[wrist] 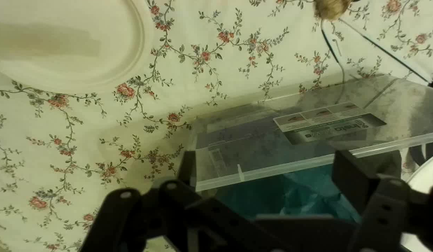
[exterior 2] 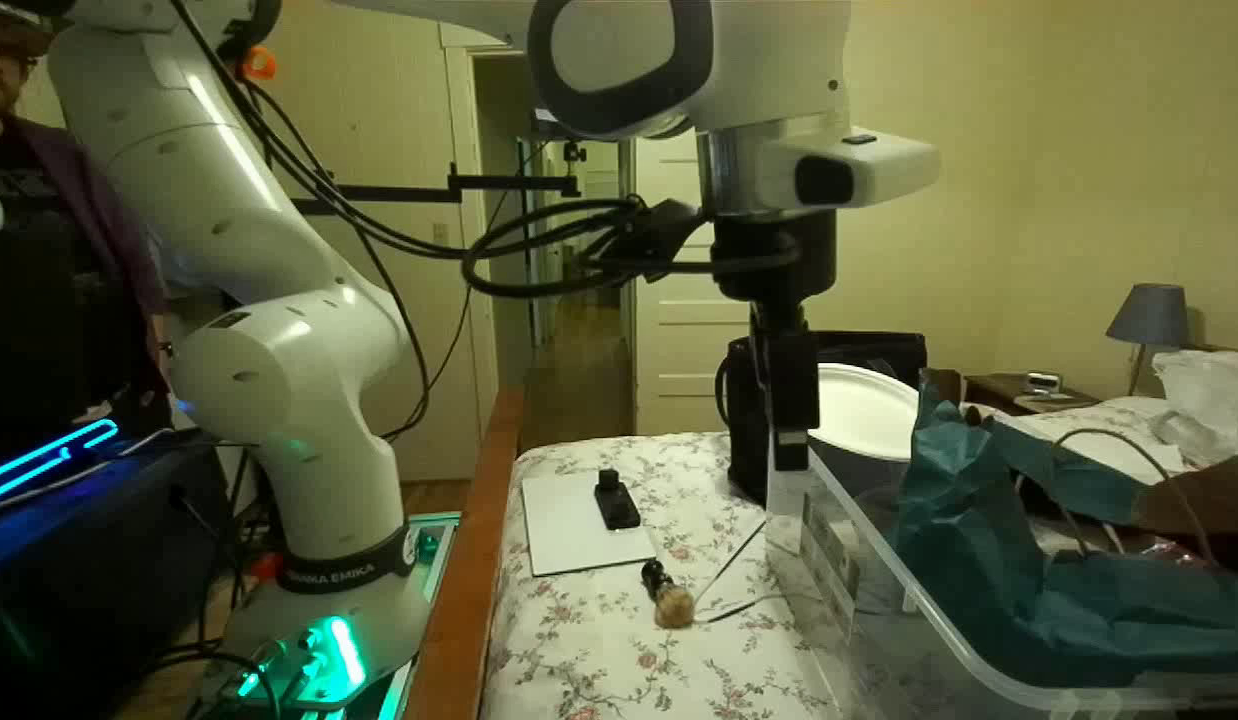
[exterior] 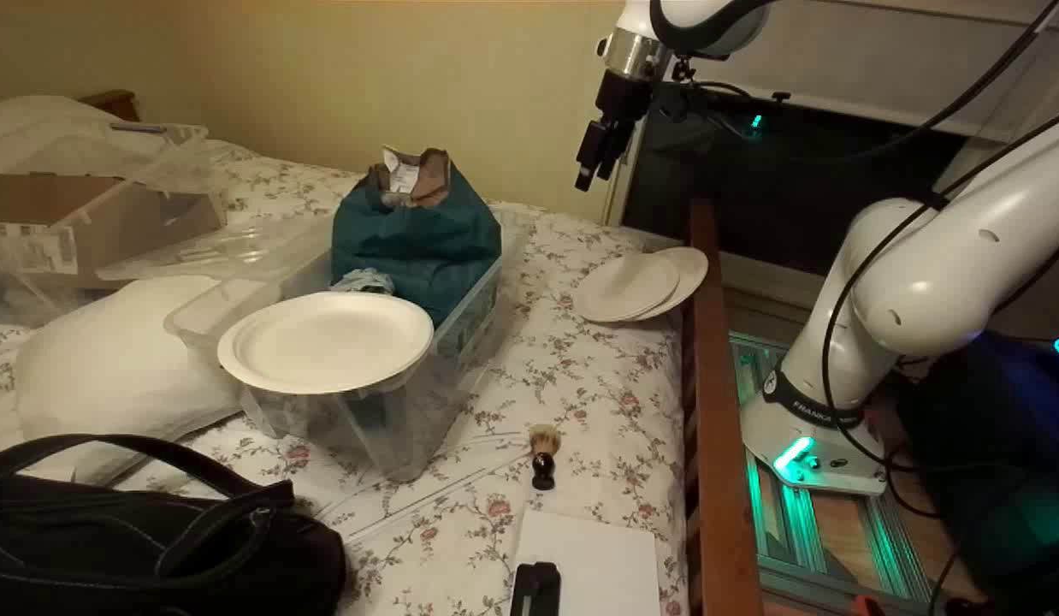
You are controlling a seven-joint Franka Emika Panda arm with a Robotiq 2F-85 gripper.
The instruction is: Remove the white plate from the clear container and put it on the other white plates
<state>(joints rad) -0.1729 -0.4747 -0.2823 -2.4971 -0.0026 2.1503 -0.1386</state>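
Observation:
The white plate (exterior: 324, 342) lies face up on one end of the clear container (exterior: 393, 428), jutting past its rim. The plate also shows in an exterior view (exterior 2: 864, 405) and at the right edge of the wrist view (wrist: 426, 175). The other white plates (exterior: 628, 287) lie overlapped on the bed near the wooden rail; they show at top left in the wrist view (wrist: 111, 21). My gripper (exterior: 594, 174) is raised well above the bed, apart from everything. In the wrist view its fingers (wrist: 267, 166) are wide apart with nothing between them; the container's rim (wrist: 272, 169) shows below.
A teal bag (exterior: 418, 239) stands tall in the container. A shaving brush (exterior: 543, 453), a white sheet (exterior: 606, 556) with a black object (exterior: 536, 590), a black handbag (exterior: 170, 539) and a white pillow (exterior: 127, 368) lie on the bed. A wooden rail (exterior: 709, 428) edges it.

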